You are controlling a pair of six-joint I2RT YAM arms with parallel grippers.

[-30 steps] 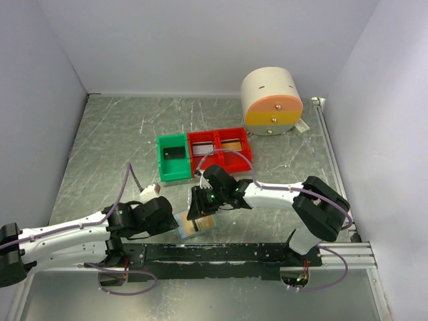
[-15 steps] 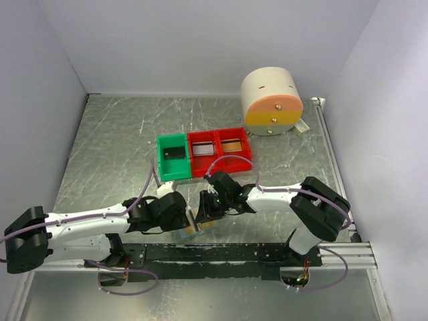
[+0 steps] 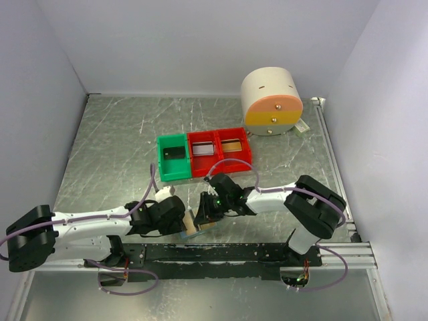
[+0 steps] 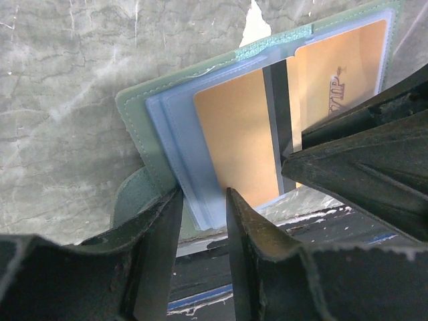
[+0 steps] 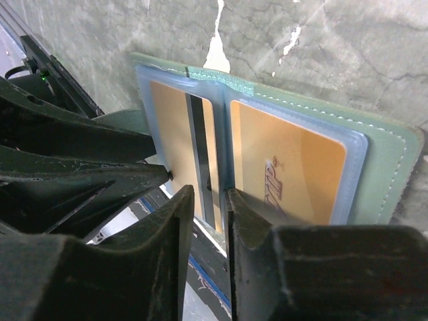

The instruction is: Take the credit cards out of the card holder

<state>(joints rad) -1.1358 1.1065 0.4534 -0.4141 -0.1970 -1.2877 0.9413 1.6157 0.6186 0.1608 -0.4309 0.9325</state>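
At the near edge of the bench (image 3: 114, 147), low in the middle of the top view, we see the card holder (image 3: 192, 227) lying open and flat, with both arms bent in over it. The left gripper (image 4: 202, 195) sits at the holder's lower left corner. Its jaws stand a narrow gap apart with the pale blue sleeve's edge between them, and we cannot tell whether they touch it. The right gripper (image 5: 208, 194) faces it from the other side, jaws likewise slightly apart over the black-striped card (image 5: 170, 127). Both orange cards lie in their pockets – the second card (image 5: 287, 167) bears script lettering. Farther up the frame stand a green bin (image 3: 173, 159) and two red bins (image 3: 219, 148), and beyond them a round cream box (image 3: 270, 101).
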